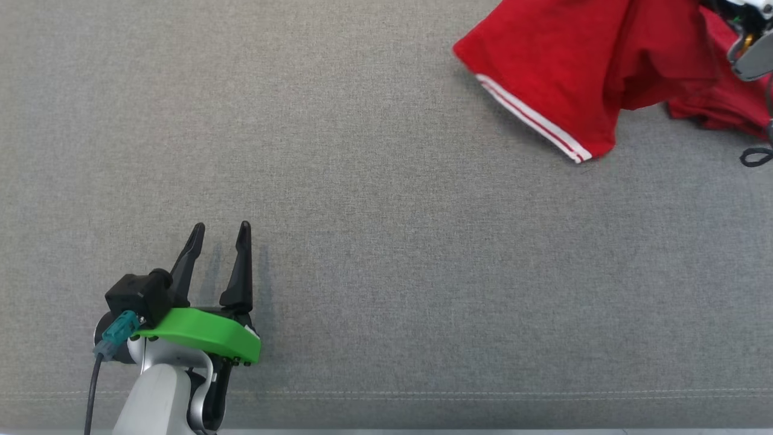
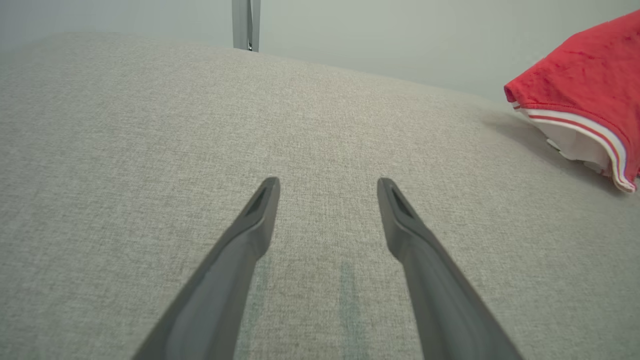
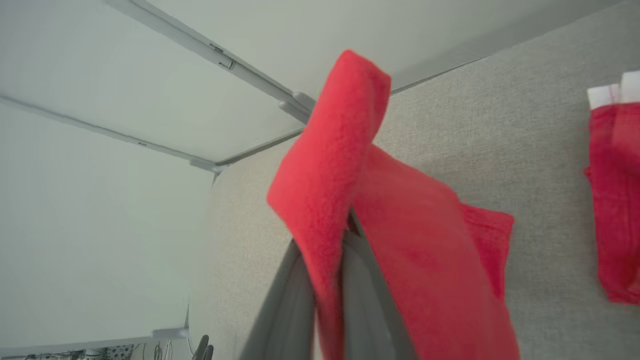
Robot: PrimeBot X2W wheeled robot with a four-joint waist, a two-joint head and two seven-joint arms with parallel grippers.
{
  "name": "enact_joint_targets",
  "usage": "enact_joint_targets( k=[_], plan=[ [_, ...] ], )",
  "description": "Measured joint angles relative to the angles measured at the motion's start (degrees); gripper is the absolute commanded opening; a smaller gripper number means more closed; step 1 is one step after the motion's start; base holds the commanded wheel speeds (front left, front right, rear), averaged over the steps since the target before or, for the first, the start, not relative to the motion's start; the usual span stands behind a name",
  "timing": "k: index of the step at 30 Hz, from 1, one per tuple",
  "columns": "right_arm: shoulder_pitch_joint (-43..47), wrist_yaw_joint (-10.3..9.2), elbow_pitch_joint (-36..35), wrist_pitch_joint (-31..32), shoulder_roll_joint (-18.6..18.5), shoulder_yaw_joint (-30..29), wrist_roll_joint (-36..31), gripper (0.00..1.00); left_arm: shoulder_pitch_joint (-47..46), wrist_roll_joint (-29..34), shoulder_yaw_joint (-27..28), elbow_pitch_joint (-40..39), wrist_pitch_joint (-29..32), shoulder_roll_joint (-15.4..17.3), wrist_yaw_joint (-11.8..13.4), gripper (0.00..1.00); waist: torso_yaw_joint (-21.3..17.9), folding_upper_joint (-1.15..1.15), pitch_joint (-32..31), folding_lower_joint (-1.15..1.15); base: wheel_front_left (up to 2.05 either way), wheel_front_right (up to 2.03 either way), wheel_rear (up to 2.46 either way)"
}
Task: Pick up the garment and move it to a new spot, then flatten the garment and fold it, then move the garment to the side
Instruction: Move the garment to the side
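**Left gripper** [image 1: 221, 225]: is being shown at the lower left of the head view. Its fingers are being held apart by a moderate gap, and nothing is being gripped between them. Their shadows are being cast on the table just beside the tips. In the left wrist view the same gripper [image 2: 327, 181] is being seen with bare grey cloth between its fingers.

**Green cover** [image 1: 205, 333] and **teal plug** [image 1: 118, 329]: are being carried on the wrist behind those fingers.

**Table** [image 1: 386, 272]: is being covered by grey woven cloth. A stitched seam [image 1: 423, 394] is being shown along its near edge.

**Garment** [image 1: 555, 72]: red, white stripes at one hem. It is being held up at the upper right of the head view, well apart from the left gripper. Whether the striped hem is touching the table cannot be told. It is also being seen at the right edge of the left wrist view [image 2: 585, 95].

**Right gripper** [image 3: 342, 240]: its fingers [image 3: 295, 310] are being pressed together on a fold of the garment [image 3: 425, 260], which is being draped over their tips.

**Black loop** [image 1: 756, 157]: is being formed by the right arm's hanging cable at the right edge of the head view, just below the garment.
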Motion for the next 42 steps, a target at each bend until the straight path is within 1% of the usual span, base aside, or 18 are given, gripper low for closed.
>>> enact_joint_targets(
  k=[3,6,10,16,19,25,27,31,33,37,42],
  plan=[
    [0.0,-1.09,1.5,-1.5,-1.8,-1.9,0.0,0.00,0.0,0.0,0.1,-0.2,0.0,0.0,0.0,1.00,-0.1,0.00,1.0,0.00,0.00,0.00,0.00],
    [0.0,-1.72,2.4,-2.8,-3.1,-3.6,0.5,0.00,0.0,0.0,0.1,-0.6,0.0,0.1,0.0,1.00,-0.2,0.00,2.1,0.00,0.00,0.00,0.00],
    [0.0,-1.76,3.1,-4.9,-4.8,-5.0,0.6,0.00,-0.1,0.0,0.1,-1.1,0.0,0.5,0.0,1.00,-0.3,0.00,3.8,0.00,0.00,0.00,0.00],
    [0.0,-1.57,3.4,-8.0,-7.7,-5.0,-1.0,0.00,-1.3,0.4,0.1,-1.9,0.0,0.8,0.0,1.00,-0.4,0.00,6.4,0.00,0.00,0.00,0.00],
    [0.0,-1.11,3.4,-9.8,-8.8,-5.0,-2.2,0.00,-1.7,0.4,-0.1,-2.0,0.0,0.9,0.0,1.00,-0.5,0.00,7.5,0.00,0.00,0.00,0.00],
    [-0.1,0.01,3.4,-12.1,-12.4,-3.5,-6.0,0.00,-2.7,0.4,-1.1,-2.4,0.0,1.0,0.0,1.00,-0.6,0.00,9.6,0.00,0.00,0.00,0.00],
    [-0.1,0.11,3.4,-12.9,-13.3,-3.5,-6.3,0.00,-3.0,0.4,-1.3,-2.5,0.0,1.0,0.0,1.00,-0.5,0.00,10.3,0.00,0.00,0.00,0.00],
    [-0.1,0.89,3.6,-13.8,-13.8,-3.5,-6.3,0.00,-3.3,0.4,-1.2,-2.5,-0.1,1.2,0.0,1.00,-0.3,0.00,11.2,0.00,0.00,0.00,0.00],
    [0.0,0.94,3.8,-13.8,-13.8,-3.7,-6.1,0.00,-3.3,0.4,-1.1,-2.5,-0.3,1.4,-0.3,1.00,-0.3,0.00,11.3,0.00,0.00,0.00,0.00],
    [1.0,1.93,3.9,-13.8,-14.2,-3.9,-5.5,0.00,-3.3,0.4,-0.9,-2.5,-0.3,1.6,-0.3,1.00,-0.3,0.00,11.3,0.00,0.00,0.00,0.00],
    [3.5,2.42,3.9,-15.9,-16.7,-3.0,-7.1,0.00,-3.5,0.4,0.3,-4.4,-0.3,1.6,-0.3,1.00,-0.5,0.00,11.3,0.00,0.00,0.00,0.00]
  ],
)
